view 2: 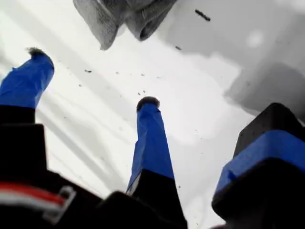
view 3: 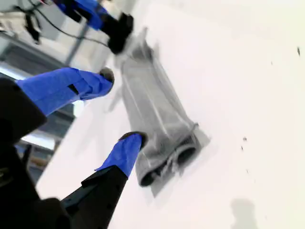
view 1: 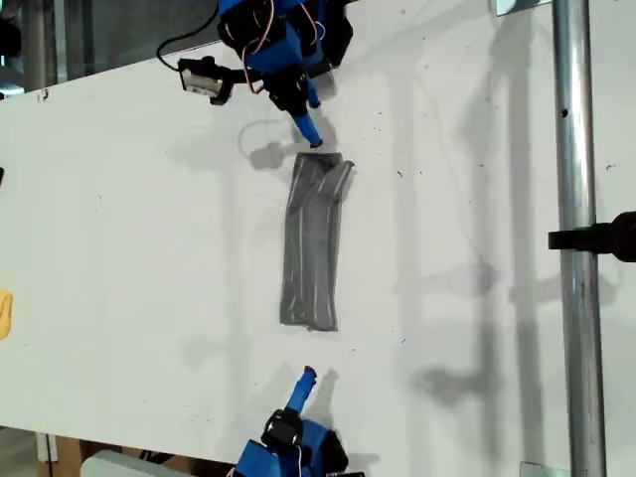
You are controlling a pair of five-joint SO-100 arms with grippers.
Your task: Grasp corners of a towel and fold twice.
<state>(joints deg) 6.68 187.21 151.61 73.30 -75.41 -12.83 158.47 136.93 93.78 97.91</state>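
While folded into a narrow strip, towel (view 1: 314, 243): lies mid-table (view 1: 129, 248), between both tools.
First tool (view 2: 93, 78): jaws apart, empty, near one towel end.
Second tool (view 3: 121, 107): jaws apart, empty, beside the other end.

A white counter (view 1: 129, 258) fills the scene. A metal pole (view 1: 581, 248) runs over its far side, wearing a black clamp (view 1: 596, 238). Off the opposite edge sits something yellow (view 1: 4, 313).

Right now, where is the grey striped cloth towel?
In the exterior view the grey striped cloth towel lies folded into a narrow strip mid-table, between the two blue tools, touching neither.
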